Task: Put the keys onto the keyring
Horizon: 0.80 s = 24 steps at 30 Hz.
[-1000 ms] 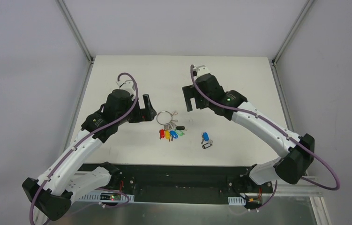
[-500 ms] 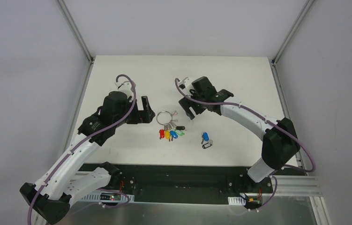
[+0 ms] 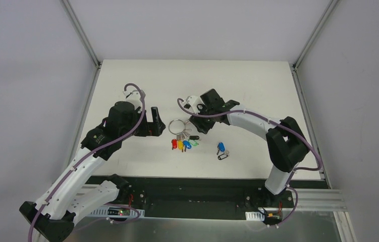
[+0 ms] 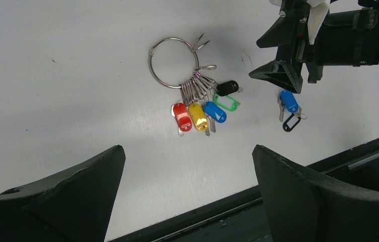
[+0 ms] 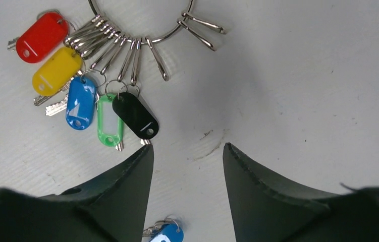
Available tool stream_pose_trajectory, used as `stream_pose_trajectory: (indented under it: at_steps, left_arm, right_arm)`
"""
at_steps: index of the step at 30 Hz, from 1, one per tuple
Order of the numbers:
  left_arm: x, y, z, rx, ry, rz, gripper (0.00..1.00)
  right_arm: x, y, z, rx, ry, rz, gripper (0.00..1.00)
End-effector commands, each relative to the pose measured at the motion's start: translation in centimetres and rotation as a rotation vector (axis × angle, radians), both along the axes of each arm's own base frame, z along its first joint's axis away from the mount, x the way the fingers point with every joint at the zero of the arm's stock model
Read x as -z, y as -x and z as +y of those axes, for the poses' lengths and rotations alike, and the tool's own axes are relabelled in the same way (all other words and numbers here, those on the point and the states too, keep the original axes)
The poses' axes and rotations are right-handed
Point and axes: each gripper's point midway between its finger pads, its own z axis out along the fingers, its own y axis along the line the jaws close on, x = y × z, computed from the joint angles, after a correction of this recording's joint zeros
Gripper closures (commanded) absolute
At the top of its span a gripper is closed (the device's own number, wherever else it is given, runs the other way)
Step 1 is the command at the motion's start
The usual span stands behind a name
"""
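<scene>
The keys lie loose on the white table, right of the bunch: one blue-capped (image 3: 220,146) (image 4: 289,101) and, just below it, one with a black head (image 3: 222,156) (image 4: 290,123). The silver keyring (image 3: 175,125) (image 4: 150,59) lies flat with red, yellow, blue, green and black tagged keys (image 3: 184,143) fanned below it. My right gripper (image 3: 201,125) (image 5: 187,146) hovers just right of the ring, open with a narrow gap and only bare table between its fingers. Its left fingertip is close to the black tag (image 5: 136,115). My left gripper (image 3: 154,123) (image 4: 188,148) stands wide open left of the ring.
The black front rail (image 4: 298,171) runs along the table's near edge, close below the keys. The blue-capped key (image 5: 169,233) shows low in the right wrist view, behind the fingers. Grey walls and metal posts enclose the table on both sides.
My right arm has swung left and down toward the keyring, and its jaws have narrowed. The left arm shifted only slightly. Keys and ring lie where they were.
</scene>
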Motion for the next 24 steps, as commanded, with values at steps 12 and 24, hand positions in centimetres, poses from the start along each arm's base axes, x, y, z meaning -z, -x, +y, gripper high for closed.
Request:
stream_pose_trajectory:
  at_steps: [12,24]
  left_arm:
    - [0.1,0.5,0.1,0.025,-0.015,-0.013,0.01]
    - [0.1,0.6,0.3,0.024,-0.015,-0.015,0.01]
  right_arm:
    - [1.8,-1.3,3.8,-0.073,-0.087,-0.024,0.53]
    - [3.2,-1.0,5.5,-0.111,-0.095,-0.023,0.57]
